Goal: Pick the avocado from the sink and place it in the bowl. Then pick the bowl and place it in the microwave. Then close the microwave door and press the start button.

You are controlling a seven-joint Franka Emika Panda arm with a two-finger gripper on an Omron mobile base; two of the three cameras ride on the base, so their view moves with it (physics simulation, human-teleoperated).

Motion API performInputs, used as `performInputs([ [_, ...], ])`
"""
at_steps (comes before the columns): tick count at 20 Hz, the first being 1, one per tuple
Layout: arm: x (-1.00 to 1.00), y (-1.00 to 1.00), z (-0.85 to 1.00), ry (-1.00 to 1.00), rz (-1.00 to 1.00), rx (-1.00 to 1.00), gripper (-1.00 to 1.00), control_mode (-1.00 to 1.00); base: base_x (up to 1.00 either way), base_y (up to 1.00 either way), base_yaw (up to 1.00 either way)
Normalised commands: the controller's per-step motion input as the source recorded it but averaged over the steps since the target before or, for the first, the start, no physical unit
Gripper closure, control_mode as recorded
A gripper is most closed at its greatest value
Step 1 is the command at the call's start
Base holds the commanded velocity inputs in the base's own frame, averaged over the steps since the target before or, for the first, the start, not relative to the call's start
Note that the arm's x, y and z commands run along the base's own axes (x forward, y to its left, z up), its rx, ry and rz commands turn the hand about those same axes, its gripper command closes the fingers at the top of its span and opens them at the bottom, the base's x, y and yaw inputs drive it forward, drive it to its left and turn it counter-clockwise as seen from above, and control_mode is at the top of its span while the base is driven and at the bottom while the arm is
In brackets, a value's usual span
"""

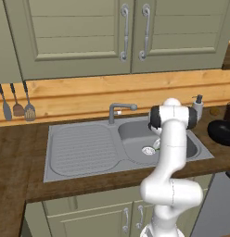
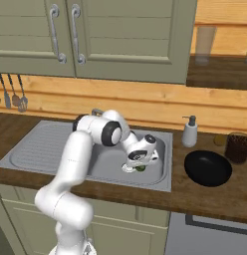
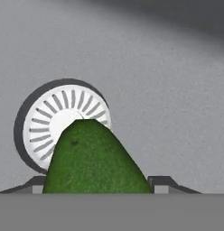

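My pincer [image 3: 98,180] reaches low into the sink [image 1: 84,150], fingers spread either side of the avocado [image 3: 93,160] beside the drain [image 3: 62,122], ready to pinch it.

Avocado [image 3: 93,160] between hand [image 3: 95,184] fingertips [image 3: 161,182], overlapping sink [image 3: 177,90] drain [image 3: 59,117].

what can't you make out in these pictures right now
- Avocado, hand view: lower end cut off at the bottom edge.
- Gripper grip: fingertips flank the avocado; contact unclear.
- Drain, hand view: partly covered by the avocado.
- Sink basin, left base view: partly blocked by the arm.
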Motion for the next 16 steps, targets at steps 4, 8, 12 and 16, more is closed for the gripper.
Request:
performInputs([
  [4, -0.61, 0.00, 1.00, -0.06, 0.00, 0.00, 1.00, -1.00, 0.00, 0.00, 0.00],
  [8, -0.53, -0.07, 1.00, -0.04, 0.00, -0.02, 1.00, -1.00, 0.00, 0.00, 0.00],
  [12, -0.40, -0.34, 1.00, -0.06, 0.00, -0.06, 1.00, -1.00, 0.00, 0.00, 0.00],
  [16, -0.24, -0.54, 1.00, -0.03, -0.04, -0.12, 1.00, -1.00, 0.00, 0.00, 0.00],
])
